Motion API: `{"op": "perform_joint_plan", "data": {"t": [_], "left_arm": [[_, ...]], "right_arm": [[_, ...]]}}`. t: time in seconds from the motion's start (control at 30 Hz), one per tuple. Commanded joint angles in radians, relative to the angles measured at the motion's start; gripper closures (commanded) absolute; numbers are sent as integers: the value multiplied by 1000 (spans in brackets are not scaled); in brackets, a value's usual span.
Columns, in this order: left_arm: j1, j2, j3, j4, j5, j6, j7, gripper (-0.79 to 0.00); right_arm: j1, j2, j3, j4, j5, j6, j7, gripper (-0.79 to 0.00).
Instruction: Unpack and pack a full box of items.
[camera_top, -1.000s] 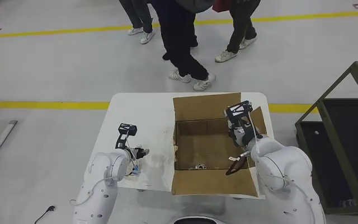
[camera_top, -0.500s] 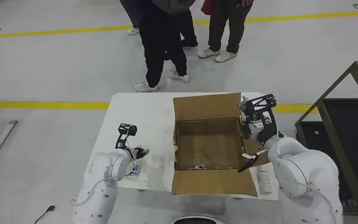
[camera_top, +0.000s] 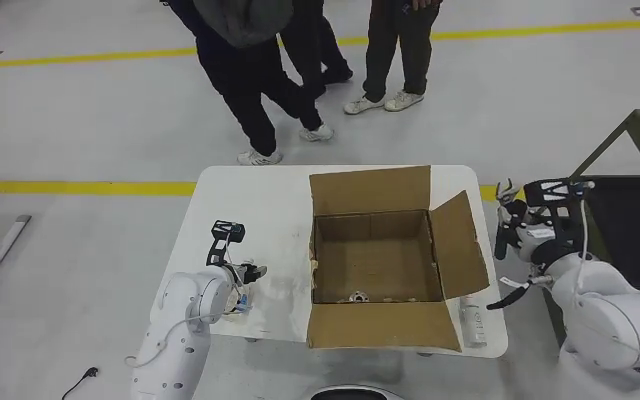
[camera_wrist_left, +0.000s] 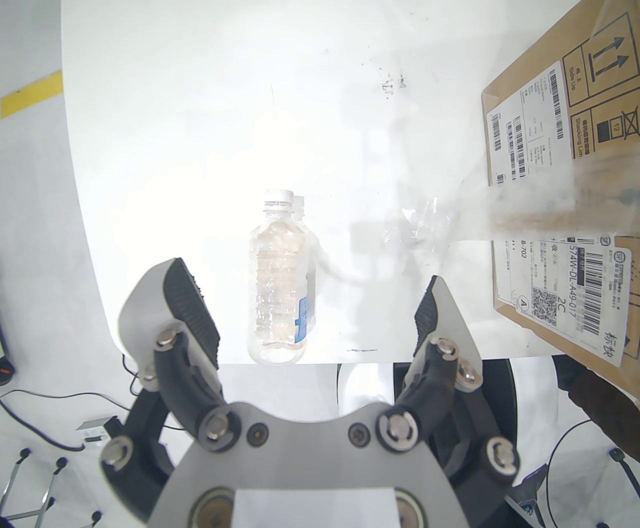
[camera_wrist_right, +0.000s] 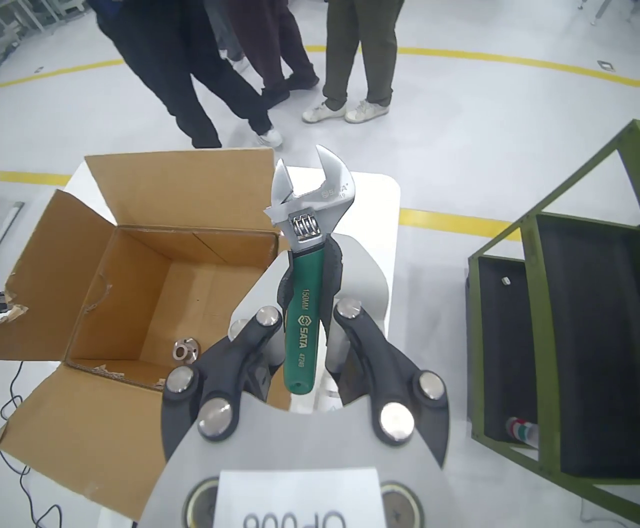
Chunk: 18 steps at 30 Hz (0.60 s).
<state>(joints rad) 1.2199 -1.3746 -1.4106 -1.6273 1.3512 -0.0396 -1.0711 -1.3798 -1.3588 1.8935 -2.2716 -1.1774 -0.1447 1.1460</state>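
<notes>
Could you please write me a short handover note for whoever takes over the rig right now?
Left gripper: open, pointed at the water bottle but not touching it. The bottle lies near the edge of the table.
Right gripper: shut on the green-handled wrench, held out past the table's side, away from the box.
Done: the box is open, and the bottle and wrench are out.
To do: a small metal part lies on the box floor. Set the wrench down, take the part out, then repack.

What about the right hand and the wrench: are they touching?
Touching. The right wrist view shows the right hand gripping the wrench by its green handle.
</notes>
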Motion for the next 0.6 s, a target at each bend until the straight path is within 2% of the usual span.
{"op": "perform_joint_plan", "data": {"t": [0.0, 0.37, 0.57], "left_arm": [[0, 0, 0, 0, 0, 0, 0, -785], [0, 0, 0, 0, 0, 0, 0, -785], [0, 0, 0, 0, 0, 0, 0, -785]], "right_arm": [[-14, 4, 27, 10, 3, -9, 9, 0], [-139, 25, 117, 84, -36, -92, 10, 0], [-205, 33, 119, 143, -74, -120, -10, 0]]}}
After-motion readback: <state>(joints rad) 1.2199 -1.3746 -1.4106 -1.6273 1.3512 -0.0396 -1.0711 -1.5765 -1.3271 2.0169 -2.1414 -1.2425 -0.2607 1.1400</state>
